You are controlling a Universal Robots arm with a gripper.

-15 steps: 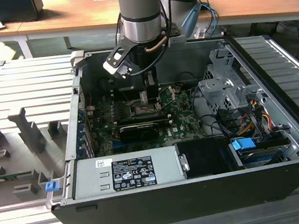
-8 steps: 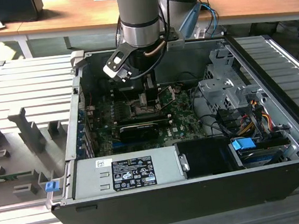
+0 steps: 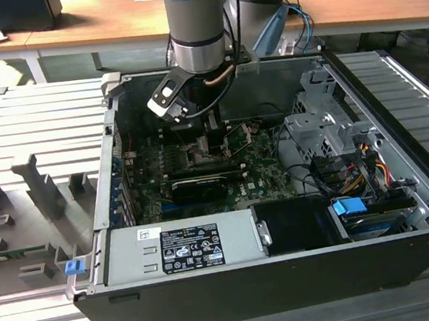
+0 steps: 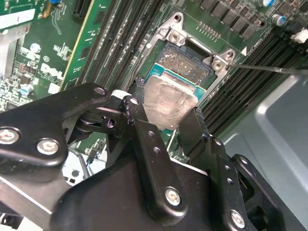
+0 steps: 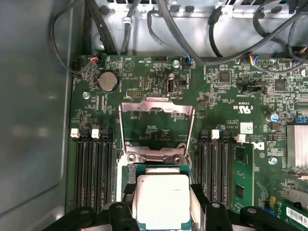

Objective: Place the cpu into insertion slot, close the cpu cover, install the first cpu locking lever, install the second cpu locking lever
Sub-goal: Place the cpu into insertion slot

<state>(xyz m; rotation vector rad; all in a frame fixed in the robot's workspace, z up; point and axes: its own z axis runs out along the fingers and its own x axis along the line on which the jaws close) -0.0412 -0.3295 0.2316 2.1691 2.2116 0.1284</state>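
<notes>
Hand (image 5: 162, 191) gripping one cpu (image 5: 162, 204), one cover (image 5: 156, 105) raised

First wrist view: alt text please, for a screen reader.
The end effector grips the cpu, a pale silver square, at the insertion slot on a green motherboard. Beyond it the cpu cover stands raised open, with dark memory slots on both sides.
</notes>
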